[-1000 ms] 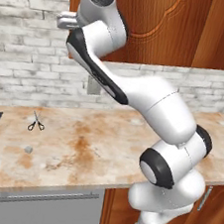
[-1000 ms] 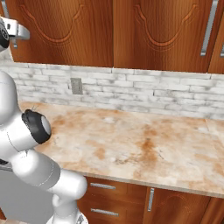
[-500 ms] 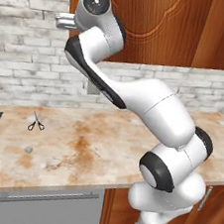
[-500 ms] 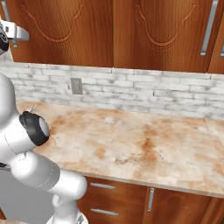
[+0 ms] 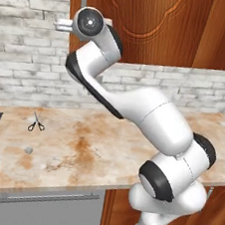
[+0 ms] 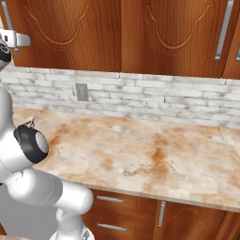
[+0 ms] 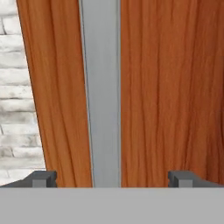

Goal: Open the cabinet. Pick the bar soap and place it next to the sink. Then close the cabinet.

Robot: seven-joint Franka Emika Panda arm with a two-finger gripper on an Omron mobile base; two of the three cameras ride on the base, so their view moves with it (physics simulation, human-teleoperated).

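Reddish-brown wood of the cabinet (image 7: 166, 87) is faced squarely. Its silver bar handle (image 7: 101, 92) is framed between the gripper's (image 7: 113, 178) widely spread fingertips (image 7: 43, 178), untouched.

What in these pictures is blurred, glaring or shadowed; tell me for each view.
Hand view: handle and cabinet are soft and close-up, flatly lit, no glare. Left base view: even light, faint shading under the arm on the counter; scissors small but legible. Right base view: sharp, no hard shadows.

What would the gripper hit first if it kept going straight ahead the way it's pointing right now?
Most likely the cabinet's silver bar handle, which runs between the open gripper's fingertips, with the cabinet door just behind. How much gap is left is unclear.
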